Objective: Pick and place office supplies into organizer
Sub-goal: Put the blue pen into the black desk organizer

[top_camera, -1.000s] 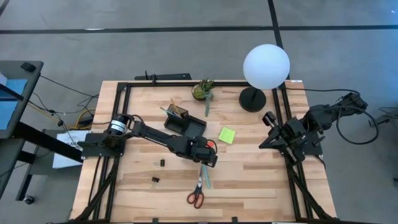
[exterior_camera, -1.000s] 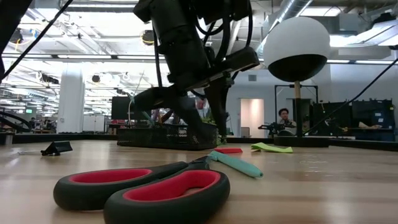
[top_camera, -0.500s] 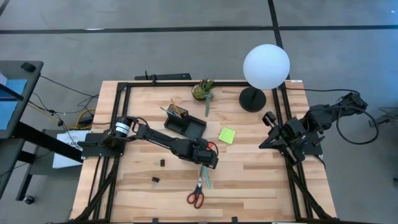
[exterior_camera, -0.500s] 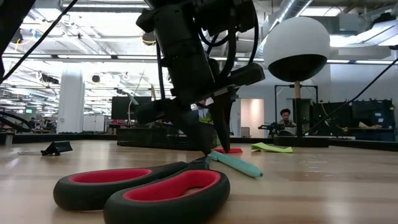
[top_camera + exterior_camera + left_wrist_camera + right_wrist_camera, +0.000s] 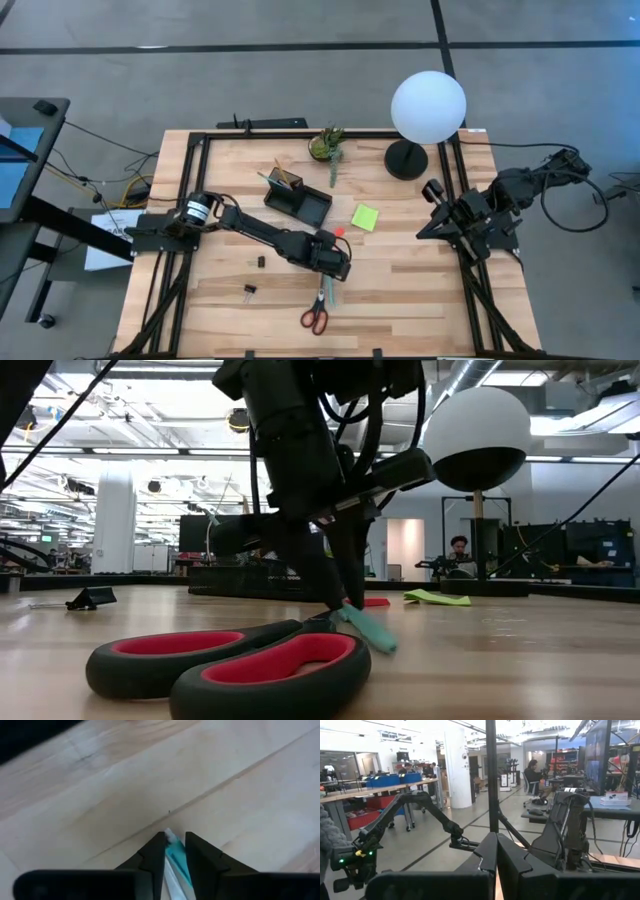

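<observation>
Left pincer [image 5: 328, 268] is down at mid-counter, fingers [image 5: 152, 855] closing in on the teal pen [image 5: 176, 860], which shows between them, not yet pinched, in the wrist view. Pen's long axis runs roughly 12-to-6 on the counter [image 5: 420, 290], seen from above; the fingers sit at its 12 o'clock end, the rest trails toward 6, alongside the scissors' blades. In the low view the pen [image 5: 365, 628] still lies on the wood, so the lift has not started.

Scissors [image 5: 317, 312] lie at 6 o'clock of the pincer, just beside the pen, handles farthest out.

Organizer [image 5: 298, 203] sits at about 11 o'clock of the pincer, near, with pens already standing in its tall section. Carry goes that way.

Right pincer [image 5: 496, 851] is parked off the counter's 3 o'clock edge, fingers together, well apart from everything. Left arm is plainly nearer.
</observation>
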Robot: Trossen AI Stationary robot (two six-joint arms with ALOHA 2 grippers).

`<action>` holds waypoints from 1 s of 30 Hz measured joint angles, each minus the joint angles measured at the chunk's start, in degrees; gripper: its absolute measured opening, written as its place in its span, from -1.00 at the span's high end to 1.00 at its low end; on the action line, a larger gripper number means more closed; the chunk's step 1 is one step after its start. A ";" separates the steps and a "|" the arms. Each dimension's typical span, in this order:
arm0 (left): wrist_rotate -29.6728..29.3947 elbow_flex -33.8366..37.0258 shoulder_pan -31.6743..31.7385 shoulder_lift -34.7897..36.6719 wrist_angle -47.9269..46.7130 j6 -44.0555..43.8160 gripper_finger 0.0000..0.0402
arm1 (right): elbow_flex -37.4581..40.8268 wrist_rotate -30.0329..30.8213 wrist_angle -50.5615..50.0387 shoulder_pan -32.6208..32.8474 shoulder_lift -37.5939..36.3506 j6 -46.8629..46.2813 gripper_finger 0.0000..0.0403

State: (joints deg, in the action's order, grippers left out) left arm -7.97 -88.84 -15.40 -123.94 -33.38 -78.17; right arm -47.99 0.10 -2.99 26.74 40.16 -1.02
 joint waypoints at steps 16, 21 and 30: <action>-1.46 -0.09 1.99 -0.03 2.72 0.20 0.97 | 0.00 -0.02 -0.04 0.00 0.00 -0.02 1.00; -1.53 -0.09 2.62 -0.07 3.39 0.61 1.00 | 0.00 -0.02 -0.04 0.00 0.02 -0.02 1.00; -1.53 -0.09 2.67 -0.07 3.41 0.89 0.99 | 0.00 -0.02 -0.06 0.00 0.01 -0.02 1.00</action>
State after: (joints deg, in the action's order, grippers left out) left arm -9.50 -88.92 -12.73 -124.01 -29.98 -77.28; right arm -47.99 0.08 -3.05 26.74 40.17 -1.04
